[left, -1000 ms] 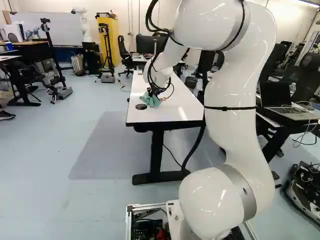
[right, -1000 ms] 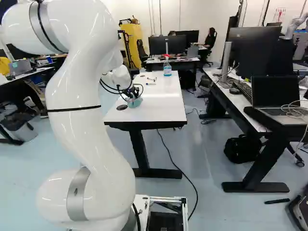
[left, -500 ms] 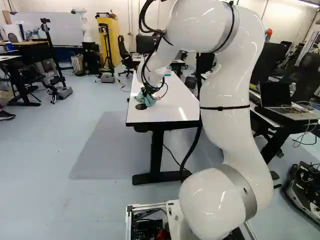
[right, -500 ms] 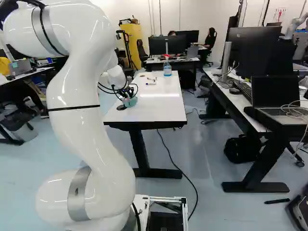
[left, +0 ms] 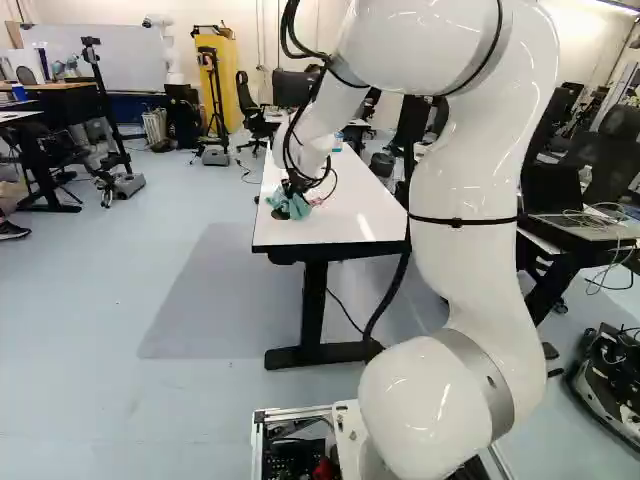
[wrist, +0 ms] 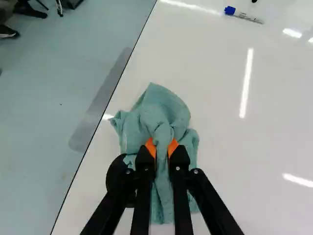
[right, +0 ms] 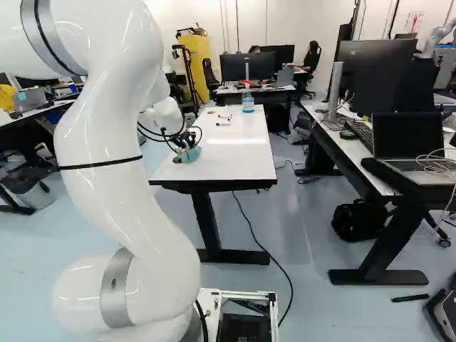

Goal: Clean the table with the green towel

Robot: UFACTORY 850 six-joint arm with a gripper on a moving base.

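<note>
The counter (left: 345, 212) spans the middle of the left base view; towel (wrist: 161, 110) by its left edge. Your gripper (wrist: 162, 147) has it pinched, bulk bunched ahead and under. Disc (wrist: 114, 172) just beside. You'd likely wipe rightward in that view, across the counter.

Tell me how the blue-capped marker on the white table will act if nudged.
The blue-capped marker would probably roll, since its barrel looks round and it lies on its side. The tabletop looks glossy, so little should slow it. Being slim, it is likely light.
</note>
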